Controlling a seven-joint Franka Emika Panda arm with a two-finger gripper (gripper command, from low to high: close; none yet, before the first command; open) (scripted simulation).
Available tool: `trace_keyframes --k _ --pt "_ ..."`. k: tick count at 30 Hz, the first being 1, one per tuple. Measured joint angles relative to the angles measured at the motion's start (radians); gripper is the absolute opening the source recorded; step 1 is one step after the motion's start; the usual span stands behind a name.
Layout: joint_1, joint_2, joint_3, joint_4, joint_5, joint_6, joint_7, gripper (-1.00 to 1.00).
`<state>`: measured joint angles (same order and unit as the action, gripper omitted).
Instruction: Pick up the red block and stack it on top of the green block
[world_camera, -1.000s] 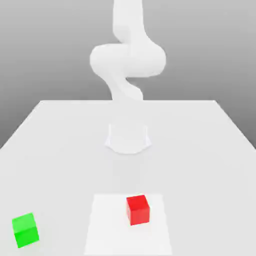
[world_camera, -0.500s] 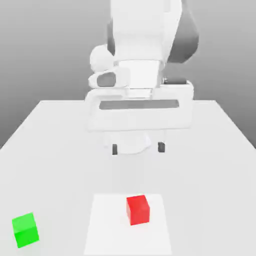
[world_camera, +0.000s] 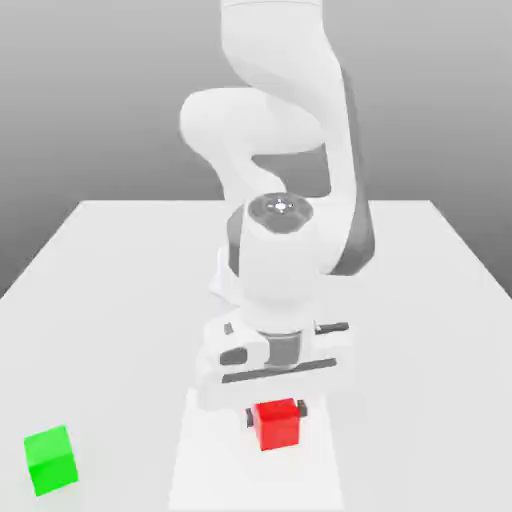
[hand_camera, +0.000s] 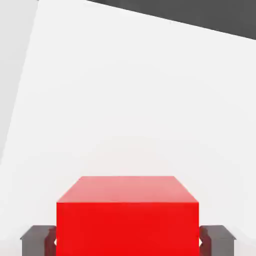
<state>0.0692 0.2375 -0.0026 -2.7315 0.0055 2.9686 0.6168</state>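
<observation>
Low over the pale square patch (world_camera: 215, 455) on the counter (world_camera: 110, 280), the hand (world_camera: 276, 410) is clamped on the red block (world_camera: 277, 423), one dark finger (hand_camera: 37, 239) pressed to each side. Well apart, toward the exterior view's left, the green block (world_camera: 51, 459) sits on the counter near its front edge

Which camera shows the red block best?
The hand view: the red block looms close, its top and front face plain, a dark finger at each side. The exterior view shows it small, partly tucked under the end effector.
</observation>
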Motion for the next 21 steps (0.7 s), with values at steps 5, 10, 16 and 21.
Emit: trace_keyframes --k 5,10,16,21 --pt "-0.001 -0.045 0.0 -0.007 -0.003 -0.038 0.003 -1.0" --pt "-0.03 -0.193 -0.008 -0.013 0.0 -0.18 0.001 -1.0" --pt "-0.198 -0.135 -0.098 0.153 0.044 -0.296 -0.016 -1.0" --pt "-0.311 -0.071 -0.2 0.306 0.068 -0.385 -0.021 -1.0"
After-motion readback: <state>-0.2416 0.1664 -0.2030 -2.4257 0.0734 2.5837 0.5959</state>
